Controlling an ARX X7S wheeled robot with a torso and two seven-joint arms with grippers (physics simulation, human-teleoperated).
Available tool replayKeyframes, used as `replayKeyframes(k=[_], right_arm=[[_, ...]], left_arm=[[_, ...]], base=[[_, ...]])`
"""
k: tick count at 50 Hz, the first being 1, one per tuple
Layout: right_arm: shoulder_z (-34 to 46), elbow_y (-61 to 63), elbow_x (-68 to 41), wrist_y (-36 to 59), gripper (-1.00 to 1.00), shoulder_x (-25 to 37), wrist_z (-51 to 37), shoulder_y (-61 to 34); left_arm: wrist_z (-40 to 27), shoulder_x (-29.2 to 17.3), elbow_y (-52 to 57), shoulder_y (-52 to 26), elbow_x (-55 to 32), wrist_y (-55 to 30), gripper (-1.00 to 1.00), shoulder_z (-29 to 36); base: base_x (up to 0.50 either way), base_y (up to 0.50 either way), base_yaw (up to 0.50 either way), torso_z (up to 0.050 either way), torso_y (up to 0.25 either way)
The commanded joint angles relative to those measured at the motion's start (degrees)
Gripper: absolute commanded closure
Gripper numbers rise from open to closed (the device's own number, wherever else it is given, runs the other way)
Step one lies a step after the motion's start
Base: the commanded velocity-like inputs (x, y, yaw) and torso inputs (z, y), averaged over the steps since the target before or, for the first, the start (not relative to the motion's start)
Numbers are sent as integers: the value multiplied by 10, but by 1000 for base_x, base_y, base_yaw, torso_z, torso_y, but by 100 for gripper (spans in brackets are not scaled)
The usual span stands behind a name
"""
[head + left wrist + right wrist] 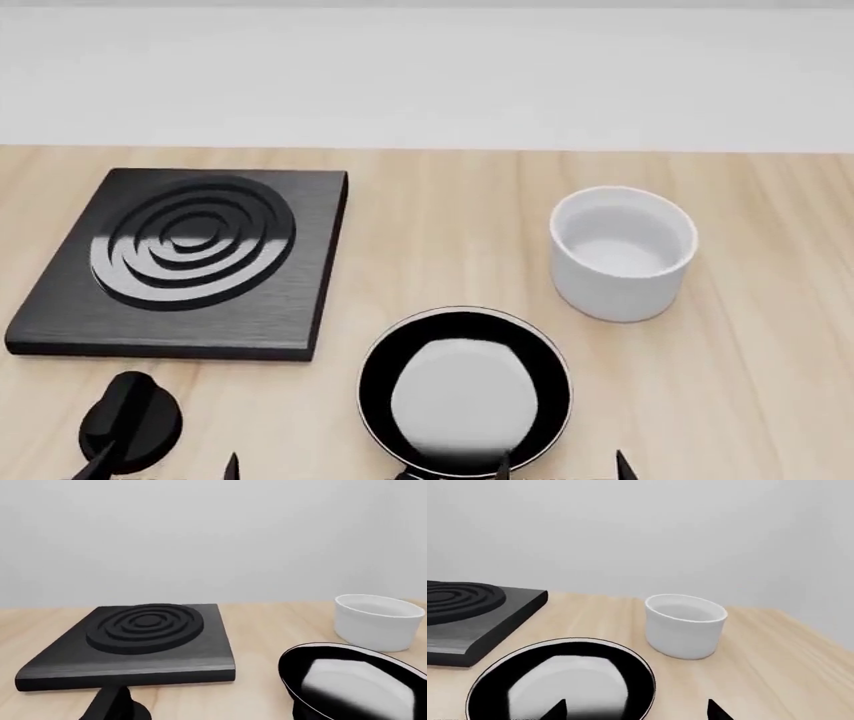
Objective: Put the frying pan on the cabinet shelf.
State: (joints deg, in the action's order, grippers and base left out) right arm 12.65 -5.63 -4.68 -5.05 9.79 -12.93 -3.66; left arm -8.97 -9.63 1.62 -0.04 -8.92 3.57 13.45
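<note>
Items on the wooden counter [441, 220], counted in the head view:

- One frying pan [466, 390], round, glossy black, thin pale rim, whitish sheen inside. It sat flat on the counter at the near edge, roughly midway across. Only the base of its handle was visible, at the lower edge of the head view.
- One square black burner plate [187, 262] with concentric raised rings, at the left, well apart from the pan.
- One white cylindrical cup [623, 252], upright, beyond the pan and to its right, near it but not touching.
- One black round knob [130, 424], flat on the counter just in front of the burner plate's near-left corner.

End effectors:

- Right gripper [636, 711]: two dark fingertips showed at the lower edge of the right wrist view, spread well apart with nothing between them, so it was released. One tip lay over the near part of the pan, the other over bare wood to the pan's right, on the cup's side. The pan lay directly ahead of and partly beneath this gripper.
- Left gripper [160, 468]: only dark slivers showed at the lower edge of the head view, left of the pan; whether released or clenched could not be told.
</note>
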Motion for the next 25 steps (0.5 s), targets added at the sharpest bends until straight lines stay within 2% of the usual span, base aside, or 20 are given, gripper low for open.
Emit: replayKeyframes(k=[1,5,9,11,17,19,22,25], right_arm=[[5,12,4,-4,-100,6,-8,11],[-8,18,-3,-31,-100,7,-18,19],[-17,53,-4,-18,-100,16,-28,29],[-20,61,-6,-17,-100,20,-30,33],[-34,73,-21,-10,-100,24,-38,41],[-30,67,-10,-1,-100,28,-42,42],[-29,55,-6,-14,-100,30,-43,41],[-28,56,-2,-10,-100,31,-45,41]], left_arm=[[0,-4,33,6,-4,-10,-100,13],[0,-9,102,18,-8,-44,-100,28],[-5,-10,184,23,-33,-120,-100,39],[-6,-20,239,7,-17,-191,-100,70],[-16,0,355,-82,-75,-397,-100,102],[-14,6,368,-111,-88,-447,-100,114],[-20,28,359,-132,-115,-485,-100,100],[-22,32,343,-153,-113,-507,-100,116]], base=[[0,0,0,0,0],[0,0,0,0,0],[0,0,0,0,0],[0,0,0,0,0],[0,0,0,0,0],[0,0,0,0,0],[0,0,0,0,0],[0,0,0,0,0]])
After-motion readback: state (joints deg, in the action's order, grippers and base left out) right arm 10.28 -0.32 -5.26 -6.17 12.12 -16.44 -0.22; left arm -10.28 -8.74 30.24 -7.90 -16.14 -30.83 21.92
